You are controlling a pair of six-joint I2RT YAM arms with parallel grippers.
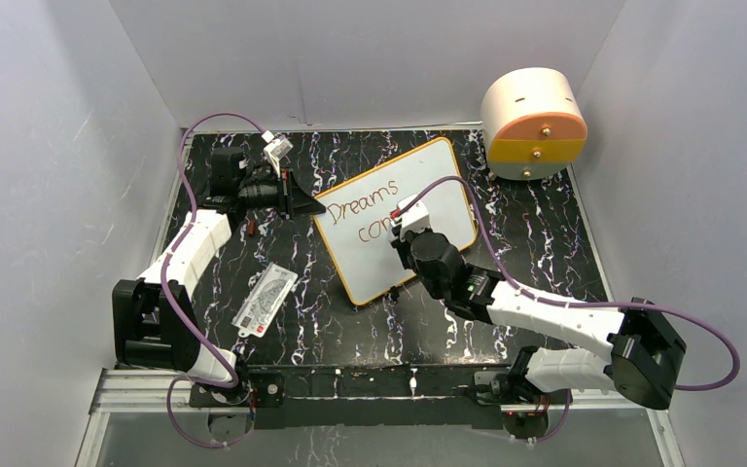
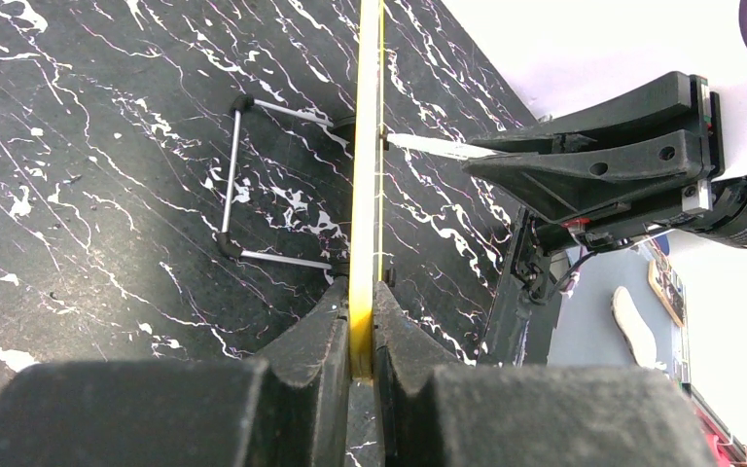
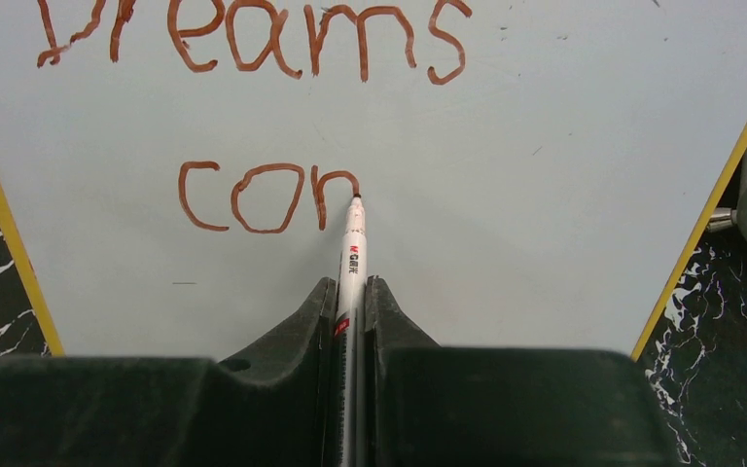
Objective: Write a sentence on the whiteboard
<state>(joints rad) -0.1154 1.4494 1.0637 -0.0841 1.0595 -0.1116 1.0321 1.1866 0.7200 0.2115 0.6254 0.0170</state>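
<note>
The whiteboard [image 1: 428, 190], white with an orange-yellow frame, stands tilted at the table's middle. Reddish-brown writing on it reads "Dreams" and below it "con" [image 3: 267, 195], the last letter partial. My left gripper [image 1: 303, 202] is shut on the board's yellow left edge [image 2: 365, 195], seen edge-on in the left wrist view. My right gripper [image 1: 410, 222] is shut on a white marker [image 3: 352, 258], whose tip touches the board at the end of the last letter. The right gripper also shows in the left wrist view [image 2: 593, 165].
A small white printed card [image 1: 265, 300] lies on the black marbled table left of the board. A cream and orange round drawer unit [image 1: 533, 125] stands at the back right. The board's wire foot [image 2: 253, 180] rests on the table behind it. Grey walls enclose the table.
</note>
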